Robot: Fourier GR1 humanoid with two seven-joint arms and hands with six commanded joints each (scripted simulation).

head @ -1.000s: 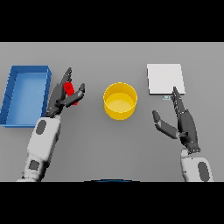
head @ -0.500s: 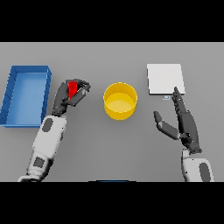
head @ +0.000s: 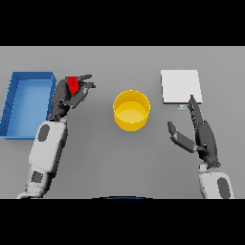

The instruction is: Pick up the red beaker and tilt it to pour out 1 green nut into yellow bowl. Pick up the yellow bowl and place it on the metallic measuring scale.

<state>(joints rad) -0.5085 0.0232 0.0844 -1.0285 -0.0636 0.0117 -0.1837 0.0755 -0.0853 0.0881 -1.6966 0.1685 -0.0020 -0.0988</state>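
I have the left hand (head: pixel 67 98) curled round the beaker (head: pixel 72 85), which sits high in the grip, just right of the blue bin (head: pixel 19 103) and well left of the bowl (head: pixel 131 110). The bowl stands mid-table, with the scale (head: pixel 180 86) off to its right. The next job, as I judge it, is carrying the beaker over the bowl's mouth before any tilt; I'd keep it level in transit and tip slowly, since only one nut should go (I can't see the nut from here). The right hand (head: pixel 203 136) waits below the scale, fingers straight and thumb spread, holding nothing.

Against half a second ago, the left hand has gone up the table and turned, its fingers now pointing toward the bowl; bowl and right hand look unmoved.
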